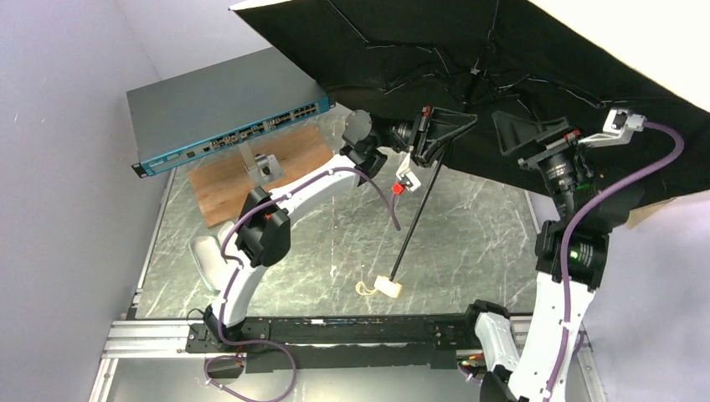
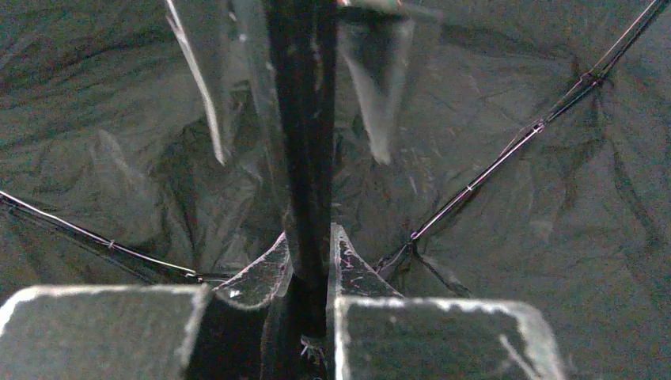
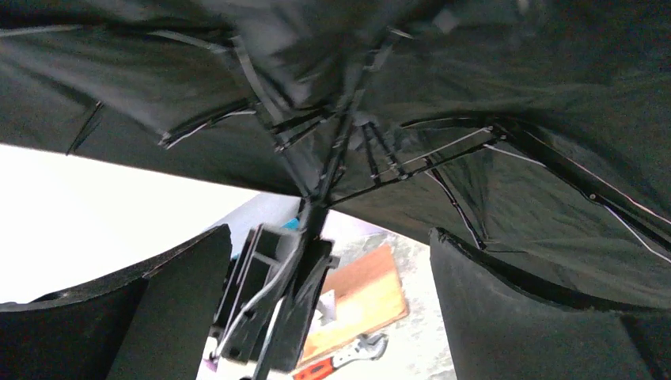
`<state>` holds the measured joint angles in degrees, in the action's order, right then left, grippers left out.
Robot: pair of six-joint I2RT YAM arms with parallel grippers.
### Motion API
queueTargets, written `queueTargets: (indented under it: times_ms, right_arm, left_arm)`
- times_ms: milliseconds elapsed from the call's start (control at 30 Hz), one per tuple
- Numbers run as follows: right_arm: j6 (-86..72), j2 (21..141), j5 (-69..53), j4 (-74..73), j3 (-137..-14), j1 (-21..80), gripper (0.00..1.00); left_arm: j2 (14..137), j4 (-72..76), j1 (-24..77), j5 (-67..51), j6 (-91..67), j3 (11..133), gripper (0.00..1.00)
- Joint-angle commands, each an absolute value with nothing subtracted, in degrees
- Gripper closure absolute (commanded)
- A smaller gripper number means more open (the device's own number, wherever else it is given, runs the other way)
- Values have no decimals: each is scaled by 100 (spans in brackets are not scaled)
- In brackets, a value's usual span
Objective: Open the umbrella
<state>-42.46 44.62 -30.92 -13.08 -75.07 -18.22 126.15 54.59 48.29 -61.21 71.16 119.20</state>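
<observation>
The umbrella (image 1: pixel 402 50) is spread open above the table, with its black lining facing down; a separate tan piece shows at the right edge (image 1: pixel 636 50). Its thin black shaft (image 1: pixel 416 219) slants down to the cream handle (image 1: pixel 388 287), which hangs above the table. My left gripper (image 1: pixel 435 141) is shut on the shaft just below the canopy; in the left wrist view (image 2: pixel 308 269) the shaft runs up between the fingers (image 2: pixel 352 273). My right gripper (image 1: pixel 526 134) is open and empty under the canopy, right of the shaft. In the right wrist view (image 3: pixel 328 237) its fingers (image 3: pixel 506 309) stand wide apart.
A grey network switch (image 1: pixel 222 113) stands raised at the back left over a wooden board (image 1: pixel 289 163) with a metal bracket (image 1: pixel 264 164). A pale open container (image 1: pixel 204 251) lies by the left arm. An orange-handled wrench (image 3: pixel 340 360) lies near the board.
</observation>
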Motion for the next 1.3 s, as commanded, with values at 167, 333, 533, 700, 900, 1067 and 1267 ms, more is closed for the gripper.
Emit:
queueTargets:
  times_ms: [167, 333, 533, 700, 900, 1067, 1267]
  right_arm:
    - [-5781, 4941, -3355, -27, -7043, -1867, 6]
    - [-5992, 4908, -3606, 391, -6782, -1847, 5]
    - [-6003, 4736, -3867, 939, -6412, -1826, 3]
    - [-5980, 4604, -3924, 1085, -6218, -1813, 27]
    - [-6479, 4924, -3800, 1605, -6225, -1806, 38]
    - [-6737, 4973, -3670, 1570, -6257, -1661, 45]
    - [-7209, 5099, -3586, 1604, -6314, -1649, 68]
  left_arm:
    - [11918, 6073, 5050, -6405, 7266, 11775, 100]
    - [11914, 5928, 5101, -6415, 7294, 11788, 100]
    - [11933, 5784, 5168, -6389, 7336, 11857, 100]
    - [11990, 5699, 5182, -6245, 7234, 12008, 100]
    - [11990, 6016, 5273, -6328, 7071, 11850, 100]
    - [11970, 5919, 5338, -6354, 7169, 11816, 100]
    - [11994, 5891, 5363, -6476, 7320, 11752, 100]
